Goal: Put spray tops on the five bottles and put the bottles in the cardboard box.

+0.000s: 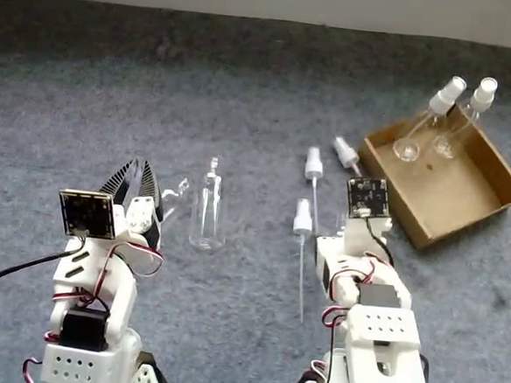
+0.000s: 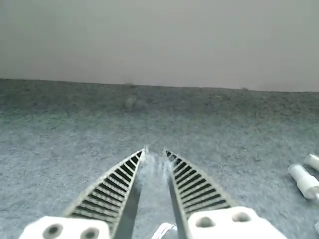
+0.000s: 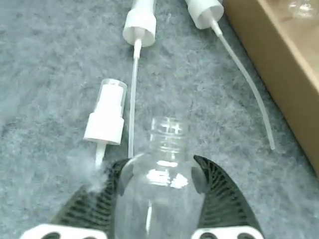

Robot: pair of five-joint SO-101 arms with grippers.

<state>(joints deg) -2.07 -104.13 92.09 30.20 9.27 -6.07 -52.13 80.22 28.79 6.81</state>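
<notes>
Nearest me, the right gripper (image 3: 159, 167) is clamping its jaws on a clear bottle (image 3: 164, 149) at its smooth shoulder, and I am worrying it could twist free once a top is pressing on the neck. On the left, the left gripper (image 2: 154, 151) is sitting with jaws slightly apart near a loose bottle (image 1: 208, 210), lying where a nudge could roll it. Farther out, the spray tops (image 1: 303, 217) are trailing thin tubes that could bend or miss the neck, short of the cardboard box (image 1: 448, 196) at far right.

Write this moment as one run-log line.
right gripper: grips uncapped bottle | cardboard box: two capped bottles | table: three spray tops
</notes>
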